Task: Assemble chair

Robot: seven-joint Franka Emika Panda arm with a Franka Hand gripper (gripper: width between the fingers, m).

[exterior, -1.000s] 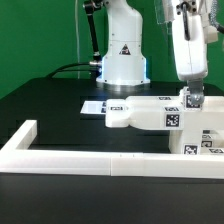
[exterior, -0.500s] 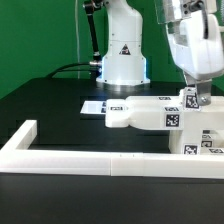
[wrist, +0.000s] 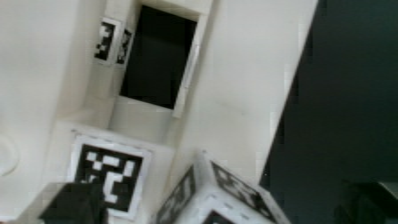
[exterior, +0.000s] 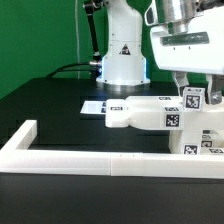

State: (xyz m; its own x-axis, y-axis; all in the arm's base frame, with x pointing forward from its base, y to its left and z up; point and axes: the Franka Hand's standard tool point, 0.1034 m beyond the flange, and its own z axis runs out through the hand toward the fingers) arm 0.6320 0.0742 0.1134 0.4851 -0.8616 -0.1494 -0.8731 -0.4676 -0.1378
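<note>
1. The gripper (exterior: 192,78) is seen raised above the chair (exterior: 150,113), jaws spread wide, nothing held.
2. The chair is laid on the black table (exterior: 55,95) beside the border wall (exterior: 60,152), apparently braced for joining.
3. The marker board (exterior: 92,105) lies behind; a green backdrop (exterior: 35,35) closes the room.

Robotics lab: green backdrop (exterior: 40,35), tagged parts (exterior: 150,113), black table (exterior: 60,100).
</note>
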